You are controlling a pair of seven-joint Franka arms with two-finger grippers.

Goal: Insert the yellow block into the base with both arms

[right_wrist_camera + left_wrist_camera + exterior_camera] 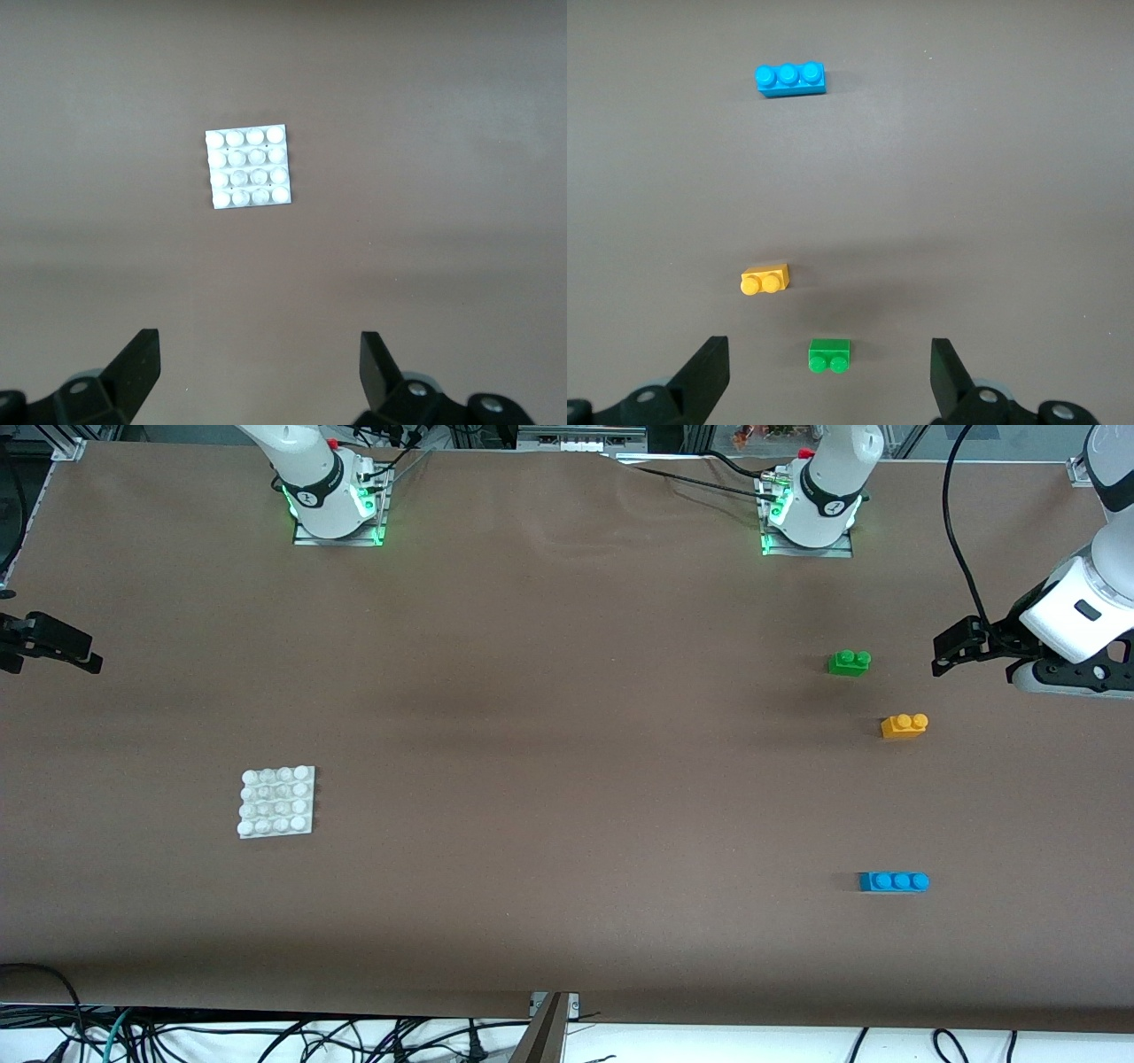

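Robotics lab: bolted arm bases point(337, 509), cables point(266, 1036), brown-covered table point(549, 779).

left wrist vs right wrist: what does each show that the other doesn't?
Only the left wrist view: the yellow block, the green brick and the blue brick, with the open left gripper at the picture's edge.

Only the right wrist view: the base, alone and with no brick on it, and the open right gripper.

Both: the brown table and a pair of black fingers spread wide and holding nothing. Neither view shows block and base together.
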